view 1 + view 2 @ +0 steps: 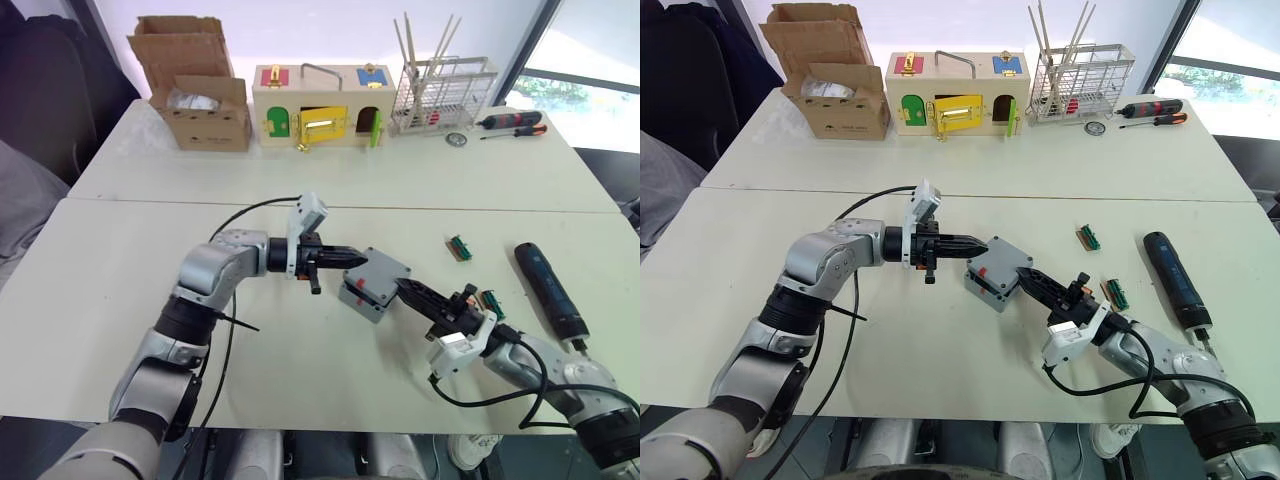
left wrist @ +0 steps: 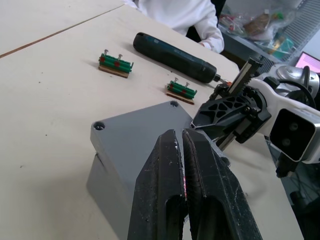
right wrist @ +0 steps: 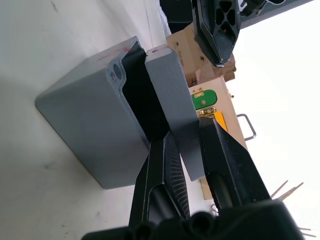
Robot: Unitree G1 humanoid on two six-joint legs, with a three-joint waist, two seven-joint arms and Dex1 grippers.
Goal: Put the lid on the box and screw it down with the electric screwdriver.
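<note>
Right gripper [image 1: 1038, 283]: its two black fingers clamped on the right edge of the flat square grey plastic lid [image 3: 172, 100], one finger under it inside the box's opening, the other on top.
Lid: tilted over the small grey plastic box [image 1: 362, 299], raised on the right gripper's side, so a dark gap shows between lid and box in the right wrist view.
Box: on the pale tabletop [image 1: 120, 260] near its middle, between the two grippers, with a red mark on its near side.
Left gripper [image 1: 352, 257]: black fingers pressed together, nothing between them, tips at the lid's left edge.
Electric screwdriver [image 1: 548, 285]: thick dark blue-black cylinder lying flat on the tabletop well to the right of the box, untouched.
Small green terminal blocks [image 1: 459, 247]: two, between box and screwdriver.
Far edge: brown cardboard box [image 1: 195, 95], wooden box with coloured doors [image 1: 320, 105], white wire rack [image 1: 442, 95], red-and-black hand screwdrivers [image 1: 512, 124].
</note>
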